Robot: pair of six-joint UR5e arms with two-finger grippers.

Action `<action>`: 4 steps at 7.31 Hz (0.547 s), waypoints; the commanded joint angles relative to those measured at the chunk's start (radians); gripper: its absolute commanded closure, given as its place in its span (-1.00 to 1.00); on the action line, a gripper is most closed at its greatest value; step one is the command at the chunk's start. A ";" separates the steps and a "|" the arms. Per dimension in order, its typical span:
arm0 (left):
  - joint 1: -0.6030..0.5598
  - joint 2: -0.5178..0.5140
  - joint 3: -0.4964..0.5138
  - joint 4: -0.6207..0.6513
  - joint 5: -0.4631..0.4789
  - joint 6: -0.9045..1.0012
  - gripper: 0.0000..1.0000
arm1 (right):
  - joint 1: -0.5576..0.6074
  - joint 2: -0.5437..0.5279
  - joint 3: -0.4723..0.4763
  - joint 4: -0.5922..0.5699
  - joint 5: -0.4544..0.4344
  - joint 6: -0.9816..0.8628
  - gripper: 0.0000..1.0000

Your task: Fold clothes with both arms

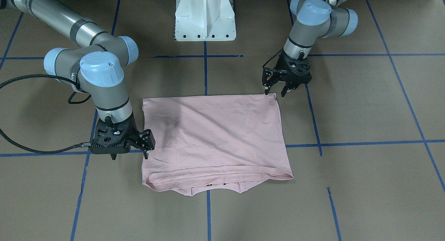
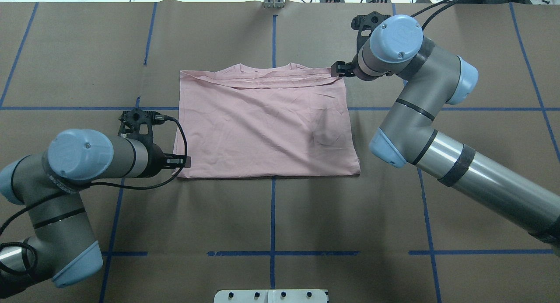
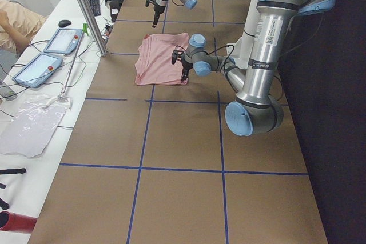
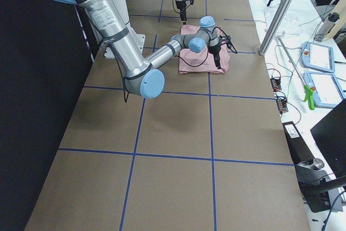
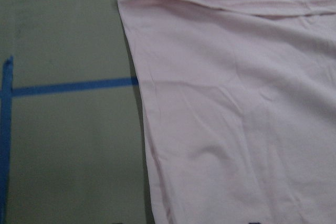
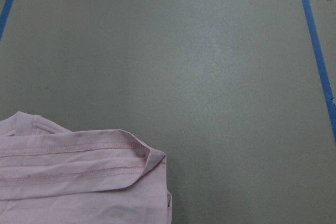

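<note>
Lying flat: folded pink T-shirt (image 1: 215, 129), plain side up; left pincer (image 1: 274, 93), right pincer (image 1: 129, 157) spread, empty.

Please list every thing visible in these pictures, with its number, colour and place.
T-shirt: one, pale pink, folded flat, table's middle.
table: one, brown, under everything.
tape lines: several, blue, grid on the table.
base: one, white, table's robot side.
tablets: two, grey-blue, beside the table, operators' side.
person: one, peach top, near the tablets.
left arm: one, silver-grey with blue caps, at the shirt's near left corner.
right arm: one, same colours, at its far right corner.
left fingers: two, black, open.
right fingers: two, black, open.
</note>
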State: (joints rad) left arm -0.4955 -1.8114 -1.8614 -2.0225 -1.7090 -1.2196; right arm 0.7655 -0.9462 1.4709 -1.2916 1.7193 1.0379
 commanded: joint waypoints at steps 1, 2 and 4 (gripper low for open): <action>0.038 0.009 0.007 0.002 0.028 -0.041 -0.18 | -0.003 0.000 0.003 0.000 -0.001 0.004 -1.00; 0.038 0.012 0.007 0.007 0.029 -0.038 -0.18 | -0.003 0.000 0.005 0.000 -0.001 0.005 -1.00; 0.040 -0.002 0.050 0.008 0.029 -0.037 -0.18 | -0.003 0.000 0.005 0.000 -0.006 0.005 -1.00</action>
State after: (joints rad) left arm -0.4572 -1.8053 -1.8352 -2.0153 -1.6803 -1.2575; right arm 0.7625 -0.9464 1.4753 -1.2916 1.7157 1.0429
